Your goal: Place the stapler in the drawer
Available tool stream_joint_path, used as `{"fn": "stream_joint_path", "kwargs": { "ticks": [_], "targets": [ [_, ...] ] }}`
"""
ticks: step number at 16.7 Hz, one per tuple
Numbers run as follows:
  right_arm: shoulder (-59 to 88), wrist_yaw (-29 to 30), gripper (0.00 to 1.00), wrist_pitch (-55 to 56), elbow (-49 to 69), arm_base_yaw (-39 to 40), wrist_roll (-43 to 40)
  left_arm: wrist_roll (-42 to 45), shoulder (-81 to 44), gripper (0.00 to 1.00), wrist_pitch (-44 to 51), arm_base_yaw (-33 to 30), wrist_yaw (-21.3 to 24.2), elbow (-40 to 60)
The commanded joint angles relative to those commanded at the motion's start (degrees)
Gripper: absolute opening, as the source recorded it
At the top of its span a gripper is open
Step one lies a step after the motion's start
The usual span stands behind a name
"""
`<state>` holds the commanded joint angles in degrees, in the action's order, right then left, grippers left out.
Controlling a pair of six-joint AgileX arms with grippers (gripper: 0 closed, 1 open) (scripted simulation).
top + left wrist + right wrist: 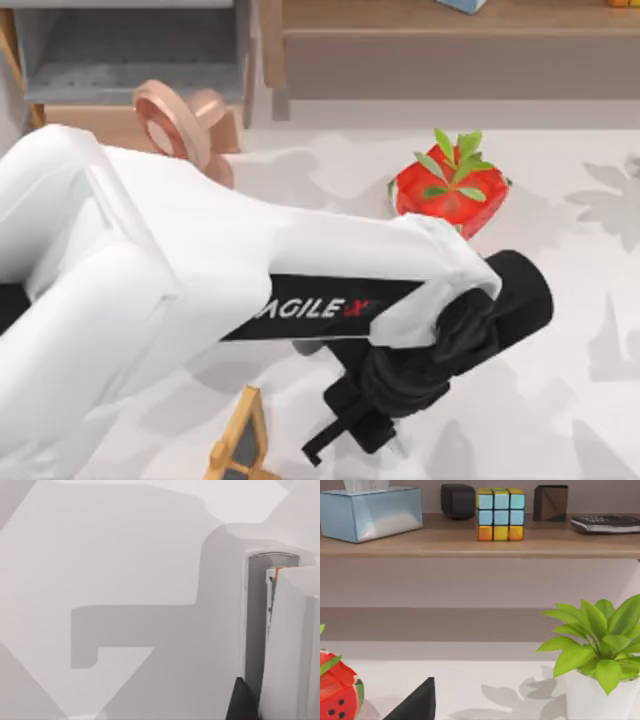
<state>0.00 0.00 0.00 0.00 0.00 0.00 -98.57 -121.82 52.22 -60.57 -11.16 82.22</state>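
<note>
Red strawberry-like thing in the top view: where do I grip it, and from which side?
Probably across the red body, coming down from above, with the jaws on two opposite flanks and straddling the green leaves. The leaves look flimsy, while the body looks broad and blocky.

My left arm (200, 270) reaches in from the top view's left edge and runs slantwise across the bench toward the middle, its broad white links covering much of that side. Its black wrist (470, 320) bends back at the far end and points down toward the near edge, carrying the left gripper (345, 425) low over the bench. How the jaws stand I cannot tell; the left wrist view shows the white and grey stapler close up.
</note>
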Motion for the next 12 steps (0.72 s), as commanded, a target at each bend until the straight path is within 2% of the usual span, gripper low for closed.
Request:
{"fn": "stream_joint_path", "kwargs": {
  "ticks": [6, 12],
  "targets": [
    [0.0, 0.0, 1.0, 0.0, 0.0, 0.0, 0.0, -0.1, 2.4, 0.0, 5.7, 0.0, 0.0, 3.1],
    [0.0, 0.0, 1.0, 0.0, 0.0, 0.0, 0.0, 0.4, 2.3, 0.0, 5.6, 0.0, 0.0, 3.5]
  ]
}}
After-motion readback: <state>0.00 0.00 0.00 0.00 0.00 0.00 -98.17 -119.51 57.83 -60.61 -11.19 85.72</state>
